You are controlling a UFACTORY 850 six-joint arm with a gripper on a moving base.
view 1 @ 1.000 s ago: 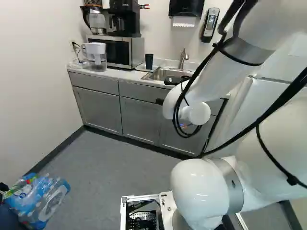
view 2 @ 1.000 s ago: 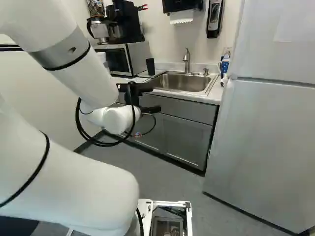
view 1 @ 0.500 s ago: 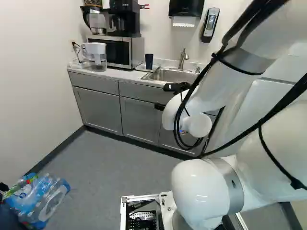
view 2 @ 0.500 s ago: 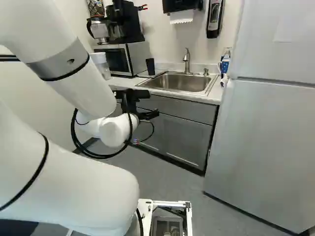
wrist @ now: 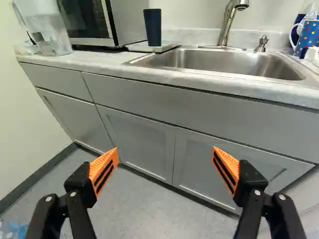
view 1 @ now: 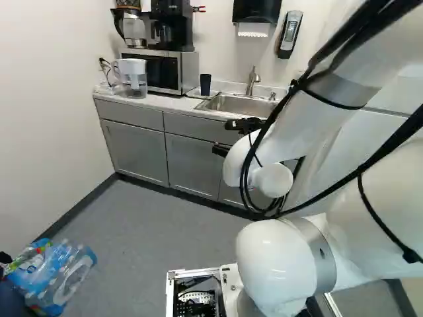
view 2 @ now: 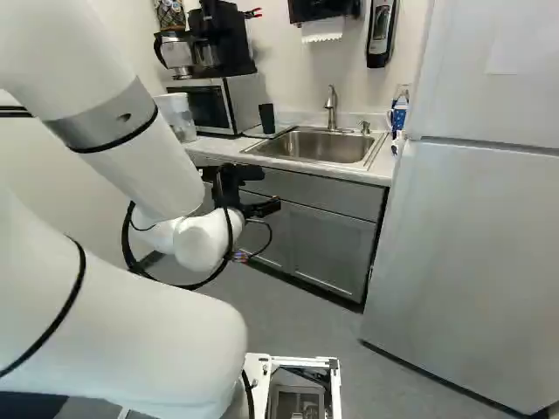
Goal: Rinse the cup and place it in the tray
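On the counter [view 1: 156,100], well left of the sink [wrist: 232,63], a water pitcher [view 1: 135,84] is placed. Nearer the sink, a coffee maker [view 1: 172,20] is supported by a microwave [view 1: 190,71]. Just left of the sink, the dark cup [wrist: 153,26] is stood upright on a pale tray [wrist: 168,46]. Before and below the sink, the gripper [view 2: 272,188] is held spread. Right of the sink, a dotted mug [wrist: 308,39] is seen, then a refrigerator [view 2: 472,262].

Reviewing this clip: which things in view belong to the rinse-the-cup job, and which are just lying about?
For the job:
- dark cup, apparently the one meant
- tray under it
- sink
- faucet
- open fingers

Just lying about:
- water pitcher
- microwave
- coffee maker
- dotted mug
- pack of bottles on the floor
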